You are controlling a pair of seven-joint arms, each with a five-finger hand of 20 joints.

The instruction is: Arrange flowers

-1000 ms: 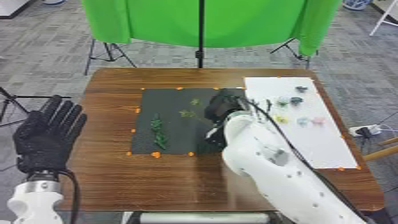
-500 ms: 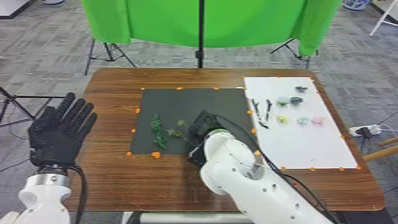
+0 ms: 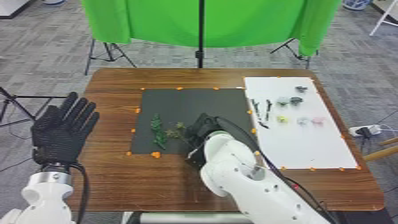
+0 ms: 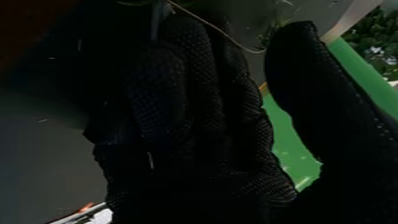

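Observation:
In the head view, my right hand [image 3: 206, 135] is low over the black mat [image 3: 182, 100], fingers curled on a small green sprig [image 3: 175, 131]. The sprig pokes out on the hand's left side, beside a long green leafy stem [image 3: 158, 131] lying on the mat. In the right wrist view, a thin stem [image 4: 216, 29] crosses between the fingers and thumb of the right hand [image 4: 200, 110]. My left hand [image 3: 64, 127] stays open at the table's left edge. Small flower heads [image 3: 282, 119] and dark twigs [image 3: 266, 111] lie on the white board [image 3: 311, 150].
Orange markers [image 3: 155, 155] line the mat and board on the brown wooden table [image 3: 115, 185]. A green cloth [image 3: 160, 25] hangs on stands behind the table.
My right hand has moved toward me and slightly left over the mat, carrying the sprig toward the leafy stem, and has uncovered the dark twigs. The left hand has shifted slightly right.

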